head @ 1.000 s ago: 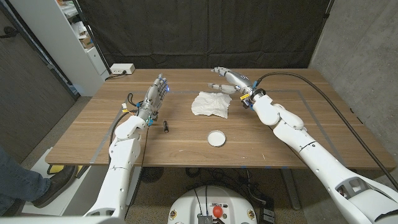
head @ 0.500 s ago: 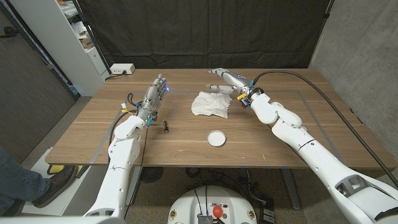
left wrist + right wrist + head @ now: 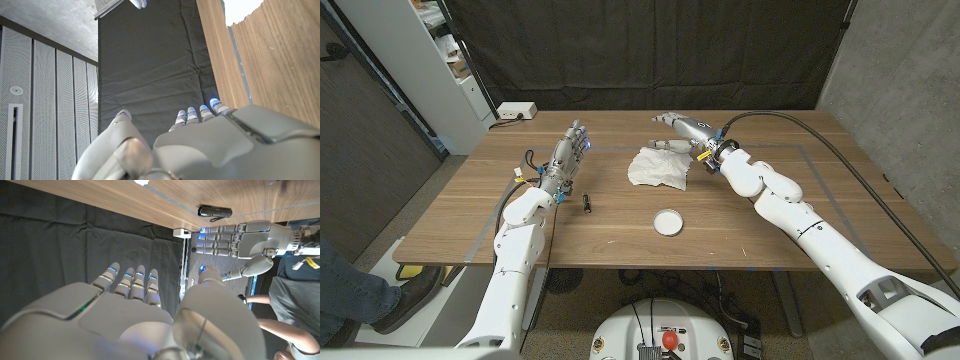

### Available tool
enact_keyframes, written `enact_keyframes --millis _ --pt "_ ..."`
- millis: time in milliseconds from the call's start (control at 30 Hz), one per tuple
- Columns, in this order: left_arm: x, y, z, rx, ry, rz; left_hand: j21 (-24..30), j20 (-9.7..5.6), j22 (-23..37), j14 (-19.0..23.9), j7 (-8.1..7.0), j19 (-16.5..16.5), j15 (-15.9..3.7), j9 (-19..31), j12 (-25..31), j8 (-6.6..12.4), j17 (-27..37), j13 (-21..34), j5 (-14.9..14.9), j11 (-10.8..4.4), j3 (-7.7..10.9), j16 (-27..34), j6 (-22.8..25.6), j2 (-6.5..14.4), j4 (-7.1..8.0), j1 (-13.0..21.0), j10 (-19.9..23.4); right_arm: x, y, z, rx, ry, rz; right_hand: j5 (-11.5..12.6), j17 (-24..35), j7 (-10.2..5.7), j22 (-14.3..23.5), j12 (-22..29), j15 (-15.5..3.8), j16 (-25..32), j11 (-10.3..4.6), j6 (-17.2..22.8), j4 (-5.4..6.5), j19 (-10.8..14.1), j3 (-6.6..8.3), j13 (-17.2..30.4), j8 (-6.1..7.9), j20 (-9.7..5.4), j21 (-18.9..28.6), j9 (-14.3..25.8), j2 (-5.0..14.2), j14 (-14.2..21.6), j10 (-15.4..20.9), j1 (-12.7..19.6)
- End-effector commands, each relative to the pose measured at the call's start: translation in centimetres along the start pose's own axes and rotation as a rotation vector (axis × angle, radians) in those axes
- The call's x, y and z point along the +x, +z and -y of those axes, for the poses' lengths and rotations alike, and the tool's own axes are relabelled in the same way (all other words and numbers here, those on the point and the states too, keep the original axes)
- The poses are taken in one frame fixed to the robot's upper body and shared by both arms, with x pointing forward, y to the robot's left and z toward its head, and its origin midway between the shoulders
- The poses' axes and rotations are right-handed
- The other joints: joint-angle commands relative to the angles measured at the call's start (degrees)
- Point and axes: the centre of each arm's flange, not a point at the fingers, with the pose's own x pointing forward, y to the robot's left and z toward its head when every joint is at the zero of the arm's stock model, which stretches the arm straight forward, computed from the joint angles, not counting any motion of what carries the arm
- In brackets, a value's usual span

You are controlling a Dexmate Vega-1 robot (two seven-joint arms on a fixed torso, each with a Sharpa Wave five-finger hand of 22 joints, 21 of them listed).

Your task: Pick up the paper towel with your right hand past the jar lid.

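Paper towel [image 3: 658, 167], crumpled, on counter [image 3: 770, 215] centre, beyond jar lid [image 3: 668, 221]. Right robot hand [image 3: 680, 132] open, fingers apart, poised just past the towel's far edge. Left robot hand [image 3: 568, 157] open at left, holding nothing.

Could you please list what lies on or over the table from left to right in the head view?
Left hand → small dark cylinder → paper towel → jar lid → right hand.
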Motion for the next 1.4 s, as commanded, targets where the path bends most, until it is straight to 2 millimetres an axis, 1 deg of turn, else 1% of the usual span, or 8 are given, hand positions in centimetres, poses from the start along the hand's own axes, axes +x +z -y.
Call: enact_keyframes --millis 33,133,433,533,633,767,1067,1400 --pt "-0.2 -0.2 -0.1 -0.004 0.009 -0.003 -0.4 0.56 0.3 -2.0 0.25 -7.7 0.00 0.2 -0.1 -0.10 0.1 0.1 -0.2 -0.11 0.07 0.0 0.3 0.5 -0.36 0.2 -0.5 0.5 0.0 -0.3 -0.041 0.064 -0.014 0.0 0.1 -0.50 0.2 -0.5 -0.24 -0.2 -0.38 -0.1 -0.23 0.6 -0.09 0.1 -0.08 1.16 0.2 0.2 0.19 -0.4 -0.3 0.4" --pt "-0.2 -0.2 -0.2 -0.005 0.009 -0.003 -0.5 0.70 0.3 -2.0 0.25 -7.8 -0.04 0.2 -0.1 -0.10 0.1 0.1 -0.2 -0.09 0.06 0.0 0.3 0.5 -0.37 0.2 -0.5 0.6 0.0 -0.3 -0.051 0.077 -0.018 0.0 0.0 -0.64 0.2 -0.5 -0.19 -0.3 -0.34 -0.1 -0.32 0.5 -0.11 0.1 -0.12 1.93 0.2 0.2 0.14 -0.6 -0.4 0.4" --pt "-0.4 -0.3 -0.3 -0.004 0.012 -0.002 -0.8 0.82 0.3 -2.2 0.19 -7.9 0.03 0.2 -0.1 -0.07 0.1 0.1 -0.2 -0.09 0.02 -0.1 0.5 0.5 -0.43 0.1 -0.6 0.9 -0.2 -0.4 -0.074 0.120 -0.038 0.0 0.0 -0.82 0.2 -0.6 0.36 -0.5 -0.38 -0.3 -0.46 0.4 -0.14 0.1 -0.25 2.73 0.2 0.2 0.05 -1.0 -0.6 0.6" --pt "-0.4 -0.3 -0.3 -0.002 0.011 -0.003 -1.0 0.67 0.3 -2.5 0.32 -8.1 0.05 0.2 0.1 0.10 0.1 0.1 -0.2 0.17 -0.01 -0.2 1.0 0.6 -0.47 0.1 0.0 1.1 -0.2 -0.5 -0.085 0.140 -0.046 0.1 -0.1 -1.09 0.2 -0.7 0.52 -0.4 -0.39 -0.6 -0.61 0.8 -0.25 0.1 -0.40 3.39 0.4 0.2 -0.21 -0.7 -0.7 0.6" --pt "-0.4 -0.3 -0.3 -0.001 0.011 -0.003 -1.1 0.51 0.3 -2.6 0.39 -8.2 0.02 0.2 0.1 0.11 0.1 0.1 -0.2 0.26 -0.02 -0.2 1.1 0.6 -0.49 0.1 0.1 1.2 -0.1 -0.7 -0.092 0.153 -0.050 0.4 -0.1 -1.24 0.2 -0.6 0.61 -0.1 -0.72 -0.7 -0.82 1.7 -0.38 0.1 -0.49 4.67 0.7 0.2 -0.51 0.2 -0.6 0.8" --pt "-0.3 -0.3 -0.3 -0.002 0.012 -0.003 -1.2 0.45 0.3 -2.8 0.48 -8.2 -0.01 0.2 0.1 0.10 0.1 0.1 -0.3 0.38 -0.04 -0.3 1.2 0.7 -0.52 0.1 0.0 1.4 -0.1 -0.9 -0.100 0.164 -0.056 0.6 -0.1 -1.28 0.2 -0.5 0.01 0.1 -0.98 -0.5 -1.04 2.4 -0.43 0.1 -0.46 5.70 0.9 0.2 -0.71 0.8 -0.2 1.0" --pt "-0.3 -0.3 -0.3 -0.001 0.012 -0.004 -1.4 0.31 0.3 -3.1 0.47 -8.2 -0.03 0.2 0.0 0.07 0.1 0.1 -0.3 0.27 -0.07 -0.3 1.2 0.7 -0.57 0.1 -0.3 1.9 -0.1 -1.0 -0.119 0.195 -0.074 1.1 -0.3 -1.65 0.3 -0.5 1.07 0.6 -1.18 -0.5 -1.51 3.8 -0.49 0.1 -0.52 6.75 1.1 0.2 -1.06 2.4 0.1 1.5" --pt "-0.3 -0.3 -0.4 0.001 0.011 -0.010 -1.6 0.35 0.3 -3.2 0.54 -8.2 0.00 0.2 0.0 0.09 0.1 0.1 -0.3 0.18 -0.12 -0.3 1.5 0.8 -0.64 0.1 -0.3 2.1 -0.6 -1.6 -0.116 0.225 -0.092 1.4 -0.3 -1.98 0.3 -0.8 1.42 0.5 -1.47 -1.0 -1.77 4.2 -0.49 0.1 -0.72 7.00 1.1 0.2 -1.20 2.6 -0.4 1.8"
